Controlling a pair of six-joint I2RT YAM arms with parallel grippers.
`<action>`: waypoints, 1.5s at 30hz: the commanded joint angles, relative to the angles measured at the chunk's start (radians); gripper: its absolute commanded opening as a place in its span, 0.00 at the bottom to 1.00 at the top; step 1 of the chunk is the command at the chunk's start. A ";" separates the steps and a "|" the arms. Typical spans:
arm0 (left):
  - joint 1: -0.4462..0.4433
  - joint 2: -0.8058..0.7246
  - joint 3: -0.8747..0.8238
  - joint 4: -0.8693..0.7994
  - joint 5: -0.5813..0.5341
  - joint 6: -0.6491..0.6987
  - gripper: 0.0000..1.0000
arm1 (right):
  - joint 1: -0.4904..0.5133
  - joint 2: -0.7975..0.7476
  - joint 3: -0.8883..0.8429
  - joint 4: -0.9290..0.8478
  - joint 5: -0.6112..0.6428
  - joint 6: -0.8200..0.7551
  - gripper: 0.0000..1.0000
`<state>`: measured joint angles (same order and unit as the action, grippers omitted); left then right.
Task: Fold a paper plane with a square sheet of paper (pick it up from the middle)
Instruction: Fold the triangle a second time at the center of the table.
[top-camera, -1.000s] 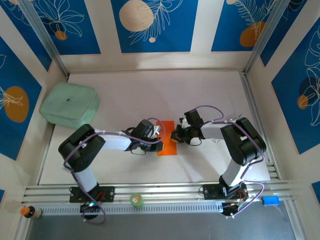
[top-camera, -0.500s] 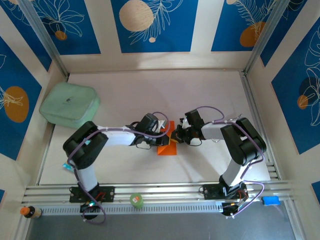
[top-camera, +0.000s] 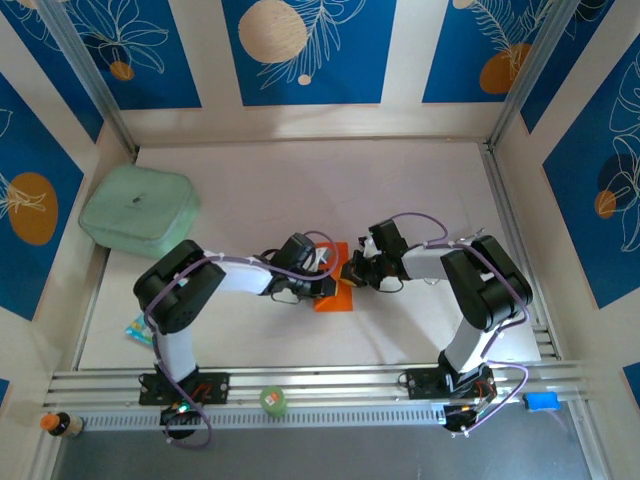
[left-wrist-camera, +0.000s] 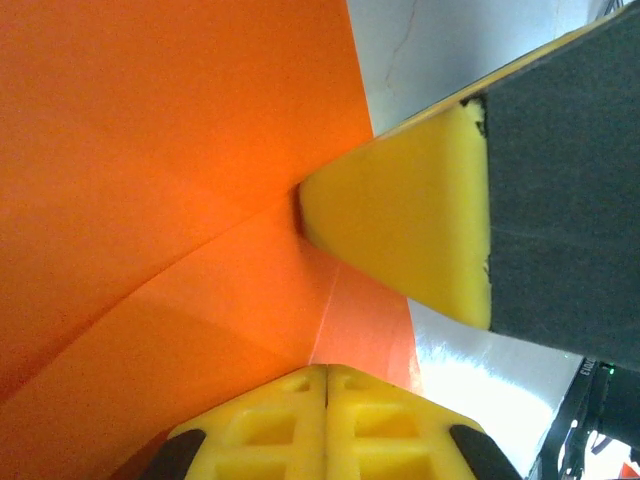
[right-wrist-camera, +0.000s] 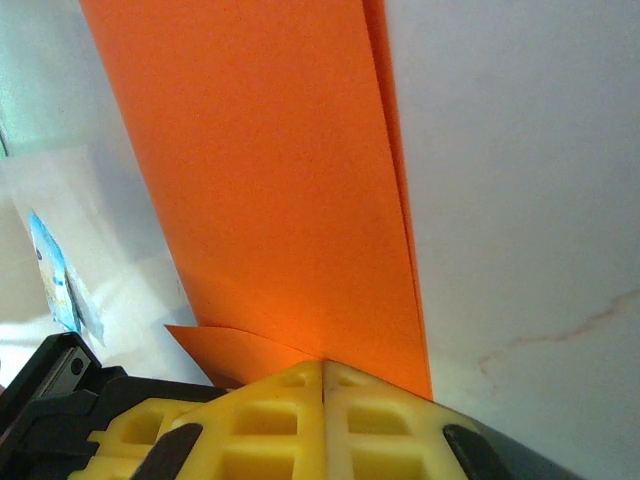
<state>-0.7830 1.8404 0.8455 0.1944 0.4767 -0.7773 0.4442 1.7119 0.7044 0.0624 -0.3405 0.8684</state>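
A white desk (top-camera: 300, 180) is enclosed by blue panels (top-camera: 340, 60) printed with leaves. A thick, pale green case (top-camera: 138, 209) is laid at its far left corner. The thin orange paper (top-camera: 333, 298), creased and partly folded, is found at the desk's middle. It is clamped by the left gripper (left-wrist-camera: 326, 372) on one side and by the right gripper (right-wrist-camera: 324, 365) on the other. A small green round thing (top-camera: 273, 401) is seen on the front rail.

Orange paper (right-wrist-camera: 280, 200); yellow, apparently gridded jaws
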 joint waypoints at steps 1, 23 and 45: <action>-0.004 -0.028 -0.043 -0.077 -0.004 0.016 0.04 | -0.007 0.021 -0.025 -0.068 0.043 0.003 0.00; -0.015 -0.218 -0.172 -0.262 -0.080 0.158 0.04 | -0.007 0.001 -0.019 -0.085 0.051 0.000 0.00; -0.011 -0.132 -0.051 -0.202 -0.121 0.147 0.01 | -0.008 -0.029 0.029 -0.104 0.019 -0.030 0.00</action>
<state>-0.7921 1.6829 0.7967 0.0093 0.3752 -0.6296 0.4438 1.7092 0.7132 0.0399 -0.3397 0.8627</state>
